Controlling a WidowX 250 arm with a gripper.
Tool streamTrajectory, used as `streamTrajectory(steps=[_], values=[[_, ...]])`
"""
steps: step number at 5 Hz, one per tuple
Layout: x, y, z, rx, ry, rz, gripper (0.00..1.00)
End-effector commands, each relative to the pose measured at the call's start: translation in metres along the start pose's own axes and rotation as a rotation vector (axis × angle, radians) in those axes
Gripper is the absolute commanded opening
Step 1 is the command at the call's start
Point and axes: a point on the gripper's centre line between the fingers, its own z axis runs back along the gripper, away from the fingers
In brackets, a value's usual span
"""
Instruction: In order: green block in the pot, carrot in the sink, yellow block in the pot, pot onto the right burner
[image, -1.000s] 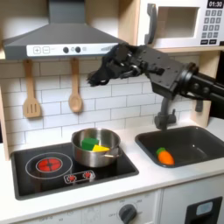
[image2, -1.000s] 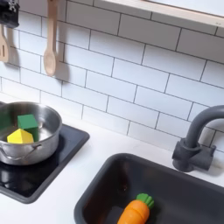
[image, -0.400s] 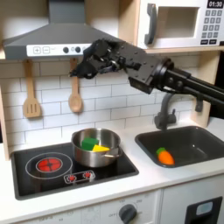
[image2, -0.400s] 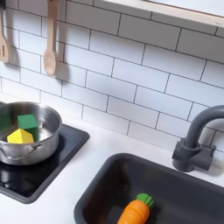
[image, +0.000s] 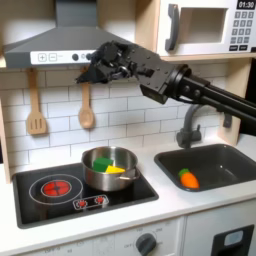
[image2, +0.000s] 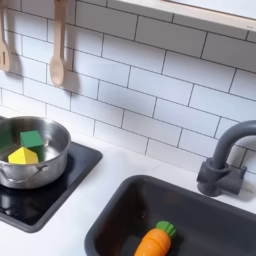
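Pot (image: 108, 170), both blocks inside, sits lower centre on the burner right of the red ring; gripper (image: 93, 68) hangs upper centre, directly above, apparently empty, jaw state unclear.

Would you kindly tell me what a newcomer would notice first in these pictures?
The black arm's tool hangs high before the range hood, above the round shiny silver pot holding a green cube and a yellow block. A small orange carrot lies in the dark grey sink.
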Motion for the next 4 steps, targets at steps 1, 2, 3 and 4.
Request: streamTrajectory(steps=[1,2,3,4], values=[[0.014,-0.012,-0.006,-0.028,-0.037,-0.008,0.00],[0.024,-0.014,-0.008,-0.024,-0.060,0.001,0.00],[0.031,-0.015,-0.013,-0.030,-0.074,0.012,0.00],[0.033,-0.013,-0.018,-0.024,-0.071,0.010,0.00]])
